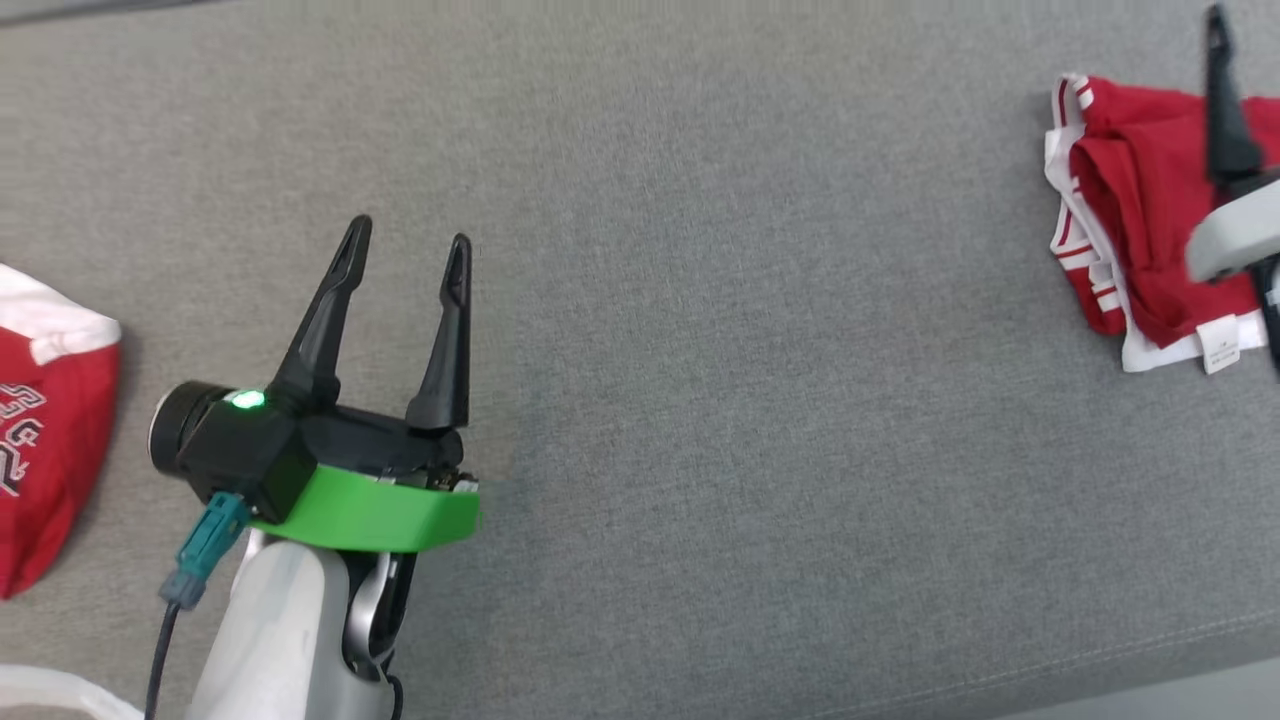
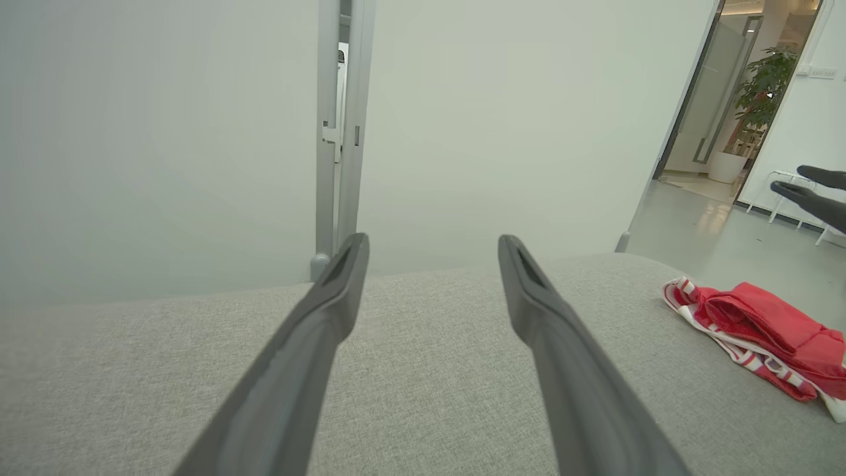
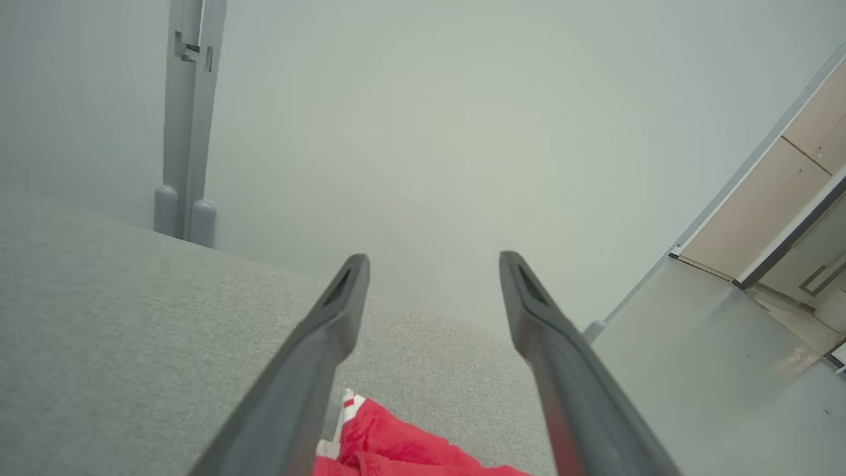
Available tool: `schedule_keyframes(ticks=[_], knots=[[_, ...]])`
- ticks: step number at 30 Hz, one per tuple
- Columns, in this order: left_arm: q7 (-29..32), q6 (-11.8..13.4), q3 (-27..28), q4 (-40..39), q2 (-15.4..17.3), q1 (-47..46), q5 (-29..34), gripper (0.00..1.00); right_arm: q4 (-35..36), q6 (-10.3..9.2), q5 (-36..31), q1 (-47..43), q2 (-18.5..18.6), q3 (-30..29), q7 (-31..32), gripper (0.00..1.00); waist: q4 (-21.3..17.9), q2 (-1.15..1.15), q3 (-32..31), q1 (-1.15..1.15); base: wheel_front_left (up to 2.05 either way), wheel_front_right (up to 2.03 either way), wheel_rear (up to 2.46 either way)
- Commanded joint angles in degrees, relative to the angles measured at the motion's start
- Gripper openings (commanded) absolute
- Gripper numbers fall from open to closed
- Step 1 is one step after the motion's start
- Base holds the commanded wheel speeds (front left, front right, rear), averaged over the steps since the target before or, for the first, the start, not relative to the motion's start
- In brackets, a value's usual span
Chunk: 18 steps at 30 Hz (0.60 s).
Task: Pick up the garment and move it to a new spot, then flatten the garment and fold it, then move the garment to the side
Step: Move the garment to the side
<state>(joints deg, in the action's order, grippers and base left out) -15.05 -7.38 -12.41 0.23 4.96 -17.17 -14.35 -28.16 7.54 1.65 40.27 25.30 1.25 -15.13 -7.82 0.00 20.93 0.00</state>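
Grey woven upholstery forms the work surface and spans the whole head view. The garment, red with white edging, lies in a compact folded bundle at the surface's far right, close to its edge. A second red item with a white cuff and white print lies at the far left, well apart from the first but close beside the left arm.

The left gripper hovers over bare cloth left of centre, its fingers spread and holding nothing. The right gripper is above the garment. In its wrist view the two fingers stand wide apart, with red fabric below and between their bases but nothing pinched. In the head view one dark finger crosses the bundle's right part.

Judged from this layout, the fold is made and the bundle has been placed aside, so the step in hand is a clean withdrawal. The right arm should lift straight up with its fingers kept spread. No tip should drag across the top layer, because loose folds will slide or open under a sideways pull.

The smaller details most likely to snag are the striped white trim along the left edge and the white label at the lower corner.
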Motion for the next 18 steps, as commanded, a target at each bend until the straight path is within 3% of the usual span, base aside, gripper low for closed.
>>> schedule_keyframes(ticks=[1,8,18], knots=[[-0.15,-0.17,1.14,-0.08,-0.25,1.56,-0.39,1.0,1.97,-0.11,1.03,-2.54,-1.12,0.85,-0.01,1.0,2.01,0.0,-5.86,0.0,0.0,0.0,0.0],[-0.15,-0.16,5.8,-0.23,-1.63,7.25,-0.92,1.0,11.9,-0.12,4.82,-12.64,-7.52,1.1,-0.01,1.0,4.77,0.0,-11.55,0.0,0.0,0.0,0.0],[-0.11,-0.1,5.97,2.62,-1.99,13.61,-1.73,1.0,20.97,-0.12,5.14,-26.93,-16.85,-2.17,-0.01,1.0,8.95,0.0,-15.88,0.0,0.0,0.0,0.0]])
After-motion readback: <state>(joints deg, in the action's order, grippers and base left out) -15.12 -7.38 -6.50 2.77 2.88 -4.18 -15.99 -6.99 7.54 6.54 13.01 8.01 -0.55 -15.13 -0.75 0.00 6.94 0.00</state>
